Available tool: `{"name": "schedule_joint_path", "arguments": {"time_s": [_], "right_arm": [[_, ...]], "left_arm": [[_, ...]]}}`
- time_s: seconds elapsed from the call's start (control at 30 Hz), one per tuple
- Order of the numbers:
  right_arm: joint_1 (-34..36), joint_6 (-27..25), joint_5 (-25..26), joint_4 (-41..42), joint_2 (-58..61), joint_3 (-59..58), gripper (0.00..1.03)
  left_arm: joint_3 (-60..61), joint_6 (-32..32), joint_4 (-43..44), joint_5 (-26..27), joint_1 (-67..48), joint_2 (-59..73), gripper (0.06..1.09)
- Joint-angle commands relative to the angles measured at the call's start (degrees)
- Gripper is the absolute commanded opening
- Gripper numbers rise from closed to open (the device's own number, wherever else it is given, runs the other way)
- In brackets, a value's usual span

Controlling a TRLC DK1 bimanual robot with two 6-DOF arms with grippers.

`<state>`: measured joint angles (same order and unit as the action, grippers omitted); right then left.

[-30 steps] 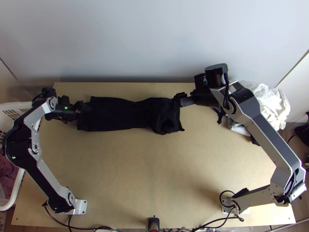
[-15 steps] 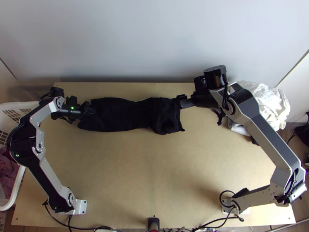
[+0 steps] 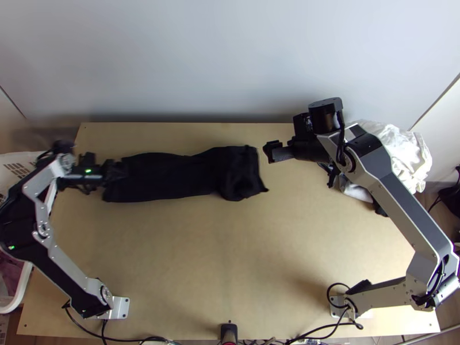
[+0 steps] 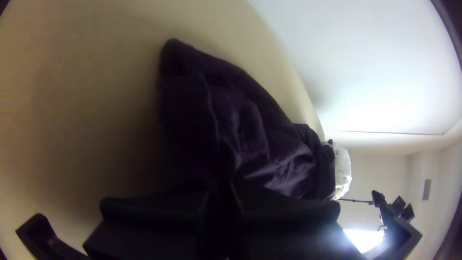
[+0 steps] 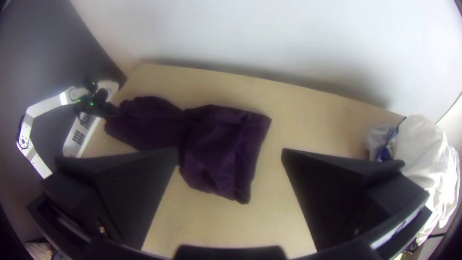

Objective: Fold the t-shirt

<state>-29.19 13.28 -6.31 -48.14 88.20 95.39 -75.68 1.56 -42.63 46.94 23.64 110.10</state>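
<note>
My left gripper [image 3: 117, 169] is at the left end of the black t-shirt [image 3: 184, 175], which lies as a long narrow folded strip across the table's far half. In the left wrist view, the left gripper [image 4: 220, 200] is shut on the dark cloth [image 4: 240, 125], and its fingers hide the held part. To the right of the shirt's wider, somewhat rumpled end, my right gripper [image 3: 270, 152] stands apart from it. The right wrist view shows the right gripper [image 5: 230, 156] open, with the shirt [image 5: 216, 144] lying beyond it.
White cloth [image 3: 397, 155] is heaped at the table's far right. A white basket [image 3: 26, 282] stands by the left edge, behind the left arm. The wall [image 3: 218, 63] rises behind the far edge; bare wood [image 3: 218, 259] lies in front of the shirt.
My left gripper first moved right, then back left with the shirt's end. The whole shirt has slid left, away from the right gripper, which has barely moved.
</note>
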Motion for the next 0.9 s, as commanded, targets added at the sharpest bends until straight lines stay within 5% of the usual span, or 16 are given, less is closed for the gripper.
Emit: {"name": "schedule_joint_path", "arguments": {"time_s": [0.0,0.2,0.4,0.87], "right_arm": [[-0.4,0.2,-0.1,0.4,-0.2,0.0,0.99],[-0.6,0.4,-0.1,0.6,-0.2,0.3,0.99],[-0.7,0.4,-0.1,0.6,-0.7,-0.8,0.99],[-1.4,0.4,-0.1,0.6,-2.1,-3.2,0.99]], "left_arm": [[1.6,-7.8,-5.9,-0.2,11.4,-1.3,0.10],[1.2,-14.3,-12.7,-0.4,18.1,-3.0,0.10],[-2.9,-14.1,-17.1,-1.0,17.4,-5.8,0.10],[-4.6,-2.0,-15.6,-4.8,-6.4,-10.1,0.10]]}}
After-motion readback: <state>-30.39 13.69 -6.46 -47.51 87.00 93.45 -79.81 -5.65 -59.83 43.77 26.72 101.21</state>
